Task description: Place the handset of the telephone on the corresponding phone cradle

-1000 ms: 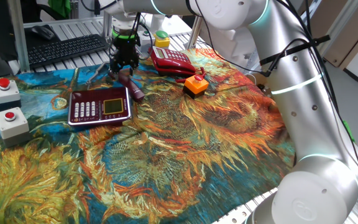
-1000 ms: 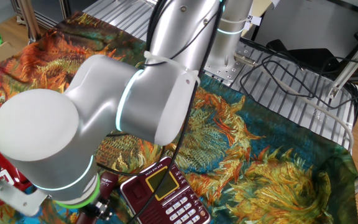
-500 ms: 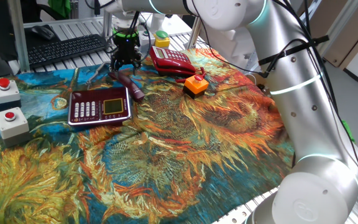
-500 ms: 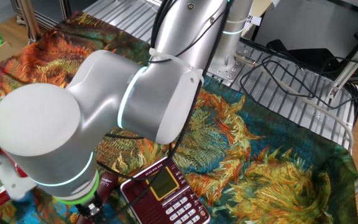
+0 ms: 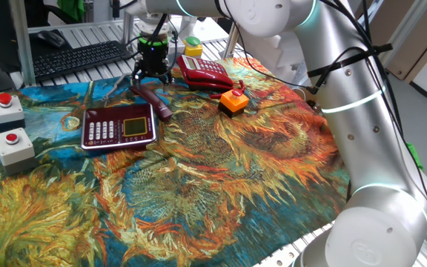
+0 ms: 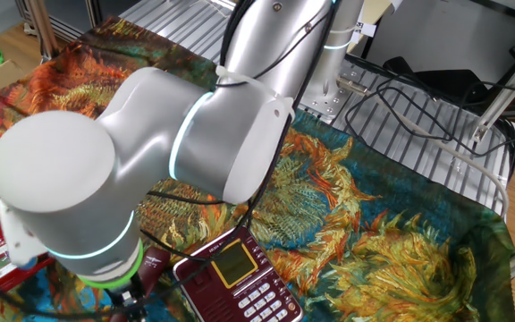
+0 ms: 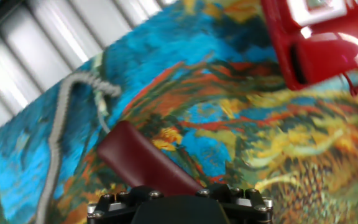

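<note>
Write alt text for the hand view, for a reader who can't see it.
A slim dark maroon plastic handset lies on a colourful sunflower-print tablecloth just beyond the camera, its grey coiled cord trailing left. A bright red telephone sits at the upper right.

Handset (image 5: 154, 100) flat on the cloth (image 5: 221, 170), just behind the phone cradle (image 5: 118, 124). Second telephone (image 5: 204, 73) farther back to the right. Gripper (image 5: 151, 74) above the handset's far end.
</note>
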Tool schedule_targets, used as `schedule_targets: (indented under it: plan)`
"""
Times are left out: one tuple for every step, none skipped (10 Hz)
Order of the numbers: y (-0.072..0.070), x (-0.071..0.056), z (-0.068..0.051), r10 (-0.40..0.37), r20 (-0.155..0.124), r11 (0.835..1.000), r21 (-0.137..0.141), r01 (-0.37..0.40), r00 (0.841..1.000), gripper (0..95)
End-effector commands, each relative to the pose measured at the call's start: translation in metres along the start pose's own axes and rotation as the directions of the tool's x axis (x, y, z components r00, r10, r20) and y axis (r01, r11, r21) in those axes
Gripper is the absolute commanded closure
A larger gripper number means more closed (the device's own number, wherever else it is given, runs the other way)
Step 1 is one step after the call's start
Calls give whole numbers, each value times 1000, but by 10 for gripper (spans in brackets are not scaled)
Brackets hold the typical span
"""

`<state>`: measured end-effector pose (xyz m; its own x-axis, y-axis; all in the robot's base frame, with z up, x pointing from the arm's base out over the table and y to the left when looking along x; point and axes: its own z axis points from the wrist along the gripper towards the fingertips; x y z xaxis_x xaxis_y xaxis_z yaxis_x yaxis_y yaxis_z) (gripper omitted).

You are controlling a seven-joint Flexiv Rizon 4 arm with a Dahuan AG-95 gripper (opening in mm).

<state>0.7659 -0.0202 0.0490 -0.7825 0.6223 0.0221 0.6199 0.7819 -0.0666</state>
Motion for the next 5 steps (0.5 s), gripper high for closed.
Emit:
schedule_targets:
  plan:
    - [0, 0, 1, 181, -28, 983, -36, -182, 983, 190]
    - [0, 0, 1, 235, -40, 970, -52, -237, 971, 190]
    - [0, 0, 1, 248, -41, 966, -56, -250, 968, 190]
    - [0, 0, 1, 300, -41, 951, -71, -302, 953, 190]
    - [1, 0, 1, 341, -41, 935, -86, -343, 939, 190]
